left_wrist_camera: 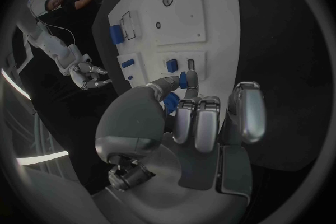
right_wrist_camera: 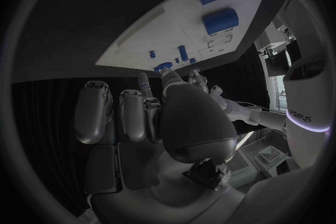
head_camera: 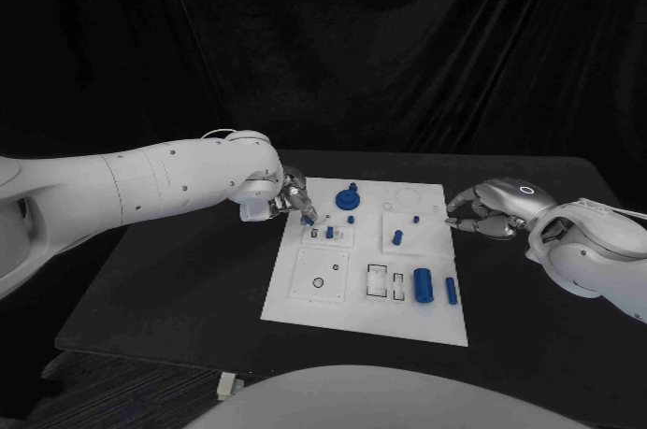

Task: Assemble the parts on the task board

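Currently the left hand (head_camera: 287, 201) pinches a small blue part (left_wrist_camera: 184, 79) over the task board (head_camera: 323, 298), apparently for insertion; the right hand (head_camera: 481, 211), fingers curled empty, waits beside the board's edge.

The board (head_camera: 344, 303) is white. The parts (head_camera: 424, 285) on it are blue. The table (head_camera: 176, 279) is black. Both arms (head_camera: 149, 186) are white. The left hand (head_camera: 294, 203) and the right hand (head_camera: 479, 212) are silver.
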Robot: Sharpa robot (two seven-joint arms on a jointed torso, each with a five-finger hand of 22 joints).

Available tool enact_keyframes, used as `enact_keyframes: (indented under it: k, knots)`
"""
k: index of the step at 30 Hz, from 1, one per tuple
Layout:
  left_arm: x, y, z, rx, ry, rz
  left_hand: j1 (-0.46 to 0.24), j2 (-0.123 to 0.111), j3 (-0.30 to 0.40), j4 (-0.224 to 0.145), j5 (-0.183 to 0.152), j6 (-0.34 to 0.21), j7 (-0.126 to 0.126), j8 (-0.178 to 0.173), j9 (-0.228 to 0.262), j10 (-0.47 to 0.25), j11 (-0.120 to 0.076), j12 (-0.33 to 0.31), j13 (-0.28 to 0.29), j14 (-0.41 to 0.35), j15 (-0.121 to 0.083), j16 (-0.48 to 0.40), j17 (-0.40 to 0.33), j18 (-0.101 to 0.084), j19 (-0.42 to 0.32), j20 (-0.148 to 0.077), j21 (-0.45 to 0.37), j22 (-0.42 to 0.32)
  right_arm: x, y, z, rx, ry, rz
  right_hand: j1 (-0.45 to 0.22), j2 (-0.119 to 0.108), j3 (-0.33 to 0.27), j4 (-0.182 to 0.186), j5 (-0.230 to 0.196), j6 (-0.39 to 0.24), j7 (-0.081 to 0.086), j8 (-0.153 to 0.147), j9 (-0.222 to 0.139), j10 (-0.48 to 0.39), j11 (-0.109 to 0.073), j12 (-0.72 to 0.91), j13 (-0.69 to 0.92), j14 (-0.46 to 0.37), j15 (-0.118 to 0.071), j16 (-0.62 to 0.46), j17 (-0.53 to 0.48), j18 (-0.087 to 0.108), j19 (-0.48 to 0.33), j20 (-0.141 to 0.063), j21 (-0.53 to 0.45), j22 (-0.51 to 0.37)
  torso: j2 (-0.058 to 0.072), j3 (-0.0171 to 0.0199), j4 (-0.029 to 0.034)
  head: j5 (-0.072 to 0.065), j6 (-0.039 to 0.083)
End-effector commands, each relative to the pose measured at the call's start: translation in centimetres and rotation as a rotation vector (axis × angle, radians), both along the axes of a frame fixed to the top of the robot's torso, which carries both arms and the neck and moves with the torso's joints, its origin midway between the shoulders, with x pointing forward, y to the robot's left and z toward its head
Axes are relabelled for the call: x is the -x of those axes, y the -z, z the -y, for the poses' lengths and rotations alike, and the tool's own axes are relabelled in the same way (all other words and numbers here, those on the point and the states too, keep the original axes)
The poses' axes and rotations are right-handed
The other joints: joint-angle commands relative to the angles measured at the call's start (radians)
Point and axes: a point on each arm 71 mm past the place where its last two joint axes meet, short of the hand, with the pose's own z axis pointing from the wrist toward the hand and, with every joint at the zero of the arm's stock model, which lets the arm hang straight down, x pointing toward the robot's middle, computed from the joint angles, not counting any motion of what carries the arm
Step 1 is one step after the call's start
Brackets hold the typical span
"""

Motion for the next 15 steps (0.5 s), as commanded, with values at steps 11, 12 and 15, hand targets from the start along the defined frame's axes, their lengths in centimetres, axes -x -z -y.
enact_keyframes:
  k: [11,12,15]
  knots:
    - [0.25,1.13,0.58,-0.053,0.05,0.023,-0.015,0.006,0.017,-0.029,-0.017,-0.001,-0.002,0.011,0.007,0.095,-0.002,-0.006,0.255,0.104,0.001,-0.004,0.264,0.016,-0.005,0.0,-0.006,0.182,0.06,0.02,0.06,-0.004,0.01,0.006,0.007,0.0,0.006,-0.001,0.004,0.003,0.003,-0.006,-0.002,0.067,0.004,-0.004,0.193,0.042,0.005,-0.006,-0.002,0.005,0.015,0.008,-0.006,0.172,0.004,-0.0015,0.0007,0.001,0.0]
    - [0.24,1.18,0.67,-0.047,0.05,0.029,-0.015,0.007,0.017,-0.028,-0.018,-0.001,-0.002,0.011,0.008,0.093,-0.002,-0.007,0.254,0.104,0.001,-0.004,0.264,0.016,-0.006,0.0,-0.008,0.182,0.06,0.01,0.05,-0.005,0.01,0.007,0.006,0.0,0.006,-0.001,0.003,0.004,0.003,-0.006,-0.002,0.067,0.004,-0.004,0.193,0.042,0.005,-0.007,-0.002,0.006,0.015,0.008,-0.006,0.172,0.004,-0.0012,-0.0001,0.002,0.0]
    - [0.28,1.27,0.82,-0.037,0.05,0.039,-0.014,0.009,0.01,-0.027,-0.034,-0.003,-0.003,0.014,0.011,0.091,-0.002,-0.008,0.252,0.104,0.001,-0.004,0.264,0.017,-0.009,0.0,-0.013,0.18,0.06,-0.01,0.07,-0.006,0.011,0.009,0.006,0.0,0.006,-0.001,0.003,0.004,0.003,-0.006,-0.002,0.067,0.004,-0.004,0.193,0.042,0.005,-0.007,-0.002,0.006,0.015,0.008,-0.006,0.172,0.004,-0.0009,0.0006,0.0,0.0]
